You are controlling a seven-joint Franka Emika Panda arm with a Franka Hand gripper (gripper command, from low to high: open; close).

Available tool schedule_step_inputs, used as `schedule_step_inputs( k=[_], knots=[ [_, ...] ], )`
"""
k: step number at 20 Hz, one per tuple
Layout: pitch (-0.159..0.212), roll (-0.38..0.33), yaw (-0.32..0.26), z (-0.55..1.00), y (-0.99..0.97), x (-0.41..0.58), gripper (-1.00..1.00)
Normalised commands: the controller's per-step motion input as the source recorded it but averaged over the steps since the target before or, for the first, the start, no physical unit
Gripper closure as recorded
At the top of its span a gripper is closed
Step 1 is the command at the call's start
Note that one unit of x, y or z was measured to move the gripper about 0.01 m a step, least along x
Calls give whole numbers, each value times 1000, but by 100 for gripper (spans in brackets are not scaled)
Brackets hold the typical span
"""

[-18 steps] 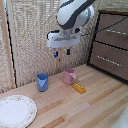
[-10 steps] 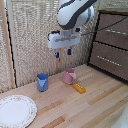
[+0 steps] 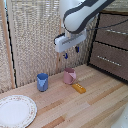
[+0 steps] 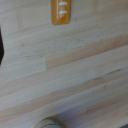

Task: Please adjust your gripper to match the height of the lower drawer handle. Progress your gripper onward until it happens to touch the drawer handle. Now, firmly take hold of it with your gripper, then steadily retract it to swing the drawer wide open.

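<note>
Overhead, tool (image 3: 71,53) fully open, empty, touching nothing

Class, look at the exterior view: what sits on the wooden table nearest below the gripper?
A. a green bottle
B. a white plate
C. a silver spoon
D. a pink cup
D. The pink cup stands on the table below the gripper; the white plate lies far off toward the exterior view's left.

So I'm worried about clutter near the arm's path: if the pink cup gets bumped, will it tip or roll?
The pink cup stands upright on the wooden table and looks small and light, so a nudge would probably slide it. A higher knock might tip it; its round body could then roll, though its handle may stop it.
</note>
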Motion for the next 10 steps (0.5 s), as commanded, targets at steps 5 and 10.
schedule_step_inputs(
  k=[5, 10],
  knots=[
    [-29, -375, 108, -10, -276, -165, -100],
    [-63, -375, 130, -28, -249, -76, -100]
  ],
)
